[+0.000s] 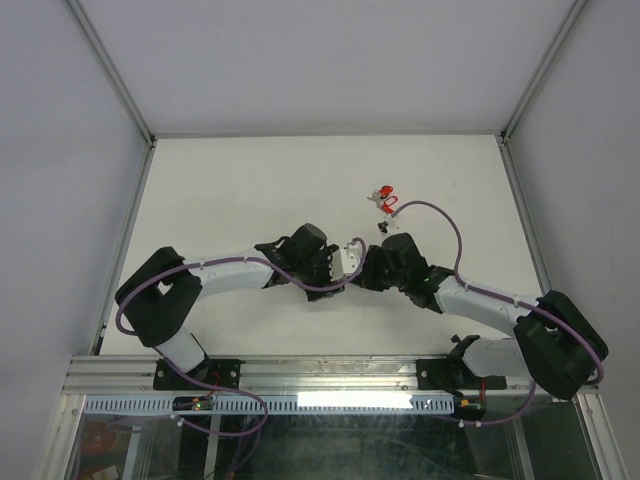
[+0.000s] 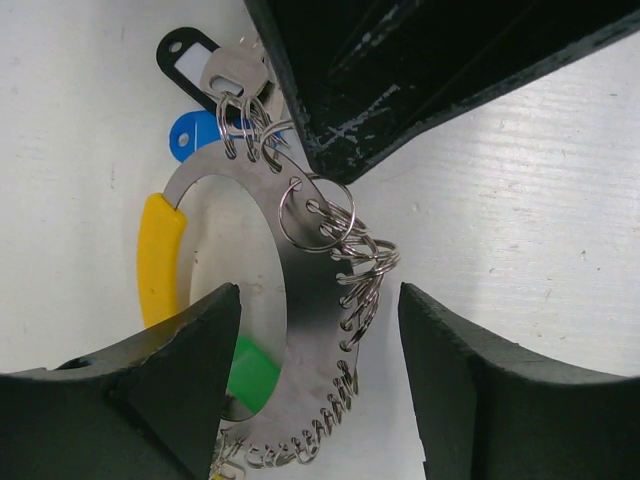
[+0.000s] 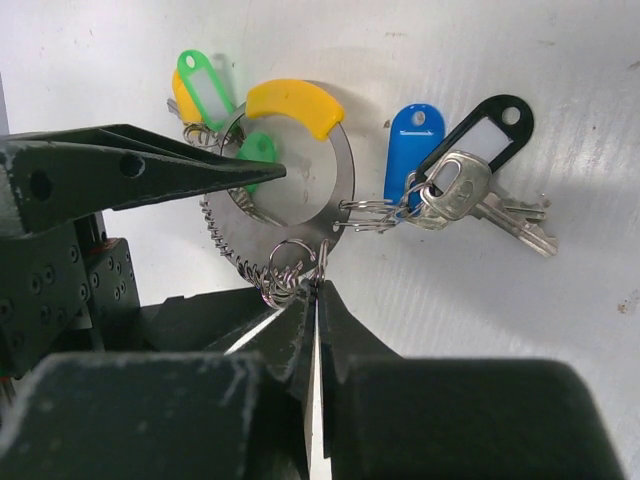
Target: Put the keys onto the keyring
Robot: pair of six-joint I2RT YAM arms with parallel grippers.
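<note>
Yellow plastic arc (image 3: pixel 295 103) and silvery metal band together form the keyring (image 3: pixel 343 185), which lies flat on the white tabletop (image 1: pixel 220 190) between the two arms; several keys (image 3: pixel 470 195) already hang from it on small split rings, carrying a blue tag (image 3: pixel 412 150), a black-framed tag (image 3: pixel 478 133) and a green tag (image 3: pixel 205 85); a second green tag (image 3: pixel 258 150) shows through the loop's opening. The right gripper (image 3: pixel 315 290) is fully closed, its tips meeting at the near metal edge beside a cluster of split rings, apparently pinching one of those rings. The left gripper (image 2: pixel 318 300) stands wide apart, one finger either side of the band, gripping nothing. Keys with two red tags lie on the tabletop beyond the grippers, apart from the loop; judged from this, most of the work is done, and at least these red-tagged keys are left to fetch and thread on; whether others lie hidden under the arms cannot be told.
</note>
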